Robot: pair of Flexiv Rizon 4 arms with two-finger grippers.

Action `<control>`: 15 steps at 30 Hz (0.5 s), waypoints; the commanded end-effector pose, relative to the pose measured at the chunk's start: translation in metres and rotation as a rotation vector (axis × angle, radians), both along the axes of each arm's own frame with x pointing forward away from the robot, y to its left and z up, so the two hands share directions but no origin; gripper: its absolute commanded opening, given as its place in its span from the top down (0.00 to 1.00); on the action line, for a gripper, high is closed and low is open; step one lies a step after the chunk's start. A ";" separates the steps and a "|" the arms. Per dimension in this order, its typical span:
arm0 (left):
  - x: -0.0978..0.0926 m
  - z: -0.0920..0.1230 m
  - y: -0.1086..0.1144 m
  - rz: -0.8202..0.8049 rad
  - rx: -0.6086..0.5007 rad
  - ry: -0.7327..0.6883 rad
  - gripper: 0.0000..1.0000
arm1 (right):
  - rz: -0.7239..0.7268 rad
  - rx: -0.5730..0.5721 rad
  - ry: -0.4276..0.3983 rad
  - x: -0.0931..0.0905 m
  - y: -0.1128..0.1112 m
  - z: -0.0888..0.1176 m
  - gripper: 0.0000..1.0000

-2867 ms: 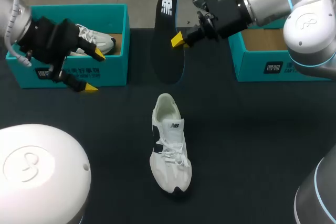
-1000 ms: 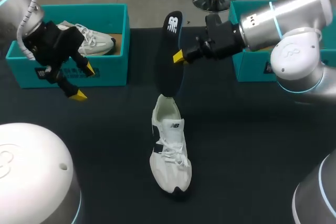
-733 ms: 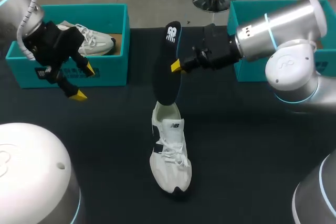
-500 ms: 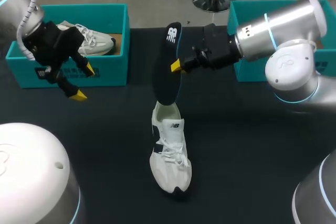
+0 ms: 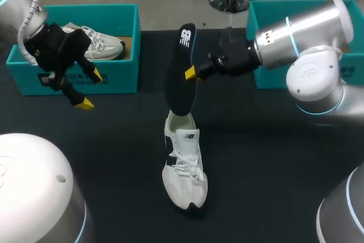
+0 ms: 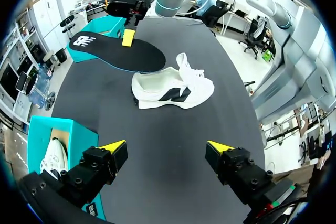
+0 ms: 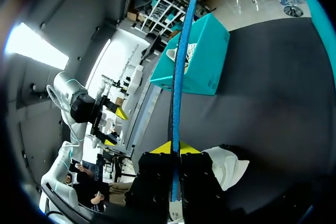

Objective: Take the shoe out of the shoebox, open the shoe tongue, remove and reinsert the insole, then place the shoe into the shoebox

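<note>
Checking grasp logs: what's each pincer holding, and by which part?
Right pincer holds the insole by its side edge, about mid-length. Left pincer is open, holding nothing.

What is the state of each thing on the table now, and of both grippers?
insole: out of the shoe, held on edge, lower end at the shoe's heel.
shoe: standing on its sole on the table, laced.
left shoebox: open, holds a second shoe.
right shoebox: open, inside mostly hidden.
left gripper: open, empty.
right gripper: shut on the insole.
</note>
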State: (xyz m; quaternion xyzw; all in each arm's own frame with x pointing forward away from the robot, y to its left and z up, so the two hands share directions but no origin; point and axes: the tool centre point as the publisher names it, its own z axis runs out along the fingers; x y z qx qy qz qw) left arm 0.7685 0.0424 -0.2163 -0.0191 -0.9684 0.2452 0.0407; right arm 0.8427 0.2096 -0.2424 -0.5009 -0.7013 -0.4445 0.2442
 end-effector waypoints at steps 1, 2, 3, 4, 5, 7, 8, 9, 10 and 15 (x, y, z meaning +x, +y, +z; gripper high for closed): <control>0.000 0.000 0.000 0.000 0.002 -0.001 0.00 | -0.015 0.024 -0.033 -0.004 0.007 -0.017 1.00; 0.000 0.000 0.000 0.000 0.002 -0.001 0.00 | -0.010 0.030 -0.046 -0.004 0.007 -0.019 1.00; 0.000 0.000 0.000 0.000 0.002 -0.001 0.00 | -0.010 0.030 -0.058 -0.004 0.007 -0.021 1.00; 0.000 0.000 0.000 0.000 0.002 -0.001 0.00 | -0.012 0.025 -0.056 -0.005 0.007 -0.022 1.00; 0.000 0.000 0.000 0.000 0.002 -0.001 0.00 | -0.012 0.031 -0.064 -0.006 0.008 -0.024 1.00; 0.000 0.000 0.000 0.000 0.002 -0.001 0.00 | -0.018 0.018 -0.075 -0.009 0.007 -0.028 1.00; 0.000 0.000 0.000 0.000 0.002 -0.001 0.00 | -0.014 0.024 -0.080 -0.010 0.007 -0.030 1.00; 0.000 0.000 0.000 0.000 0.002 -0.001 0.00 | -0.006 0.019 -0.089 -0.011 0.007 -0.032 1.00; 0.000 0.000 0.000 0.000 0.002 -0.001 0.00 | 0.001 0.008 -0.092 -0.013 0.007 -0.033 1.00; 0.000 0.000 0.000 0.000 0.002 -0.001 0.00 | 0.009 0.012 -0.103 -0.018 0.003 -0.038 1.00</control>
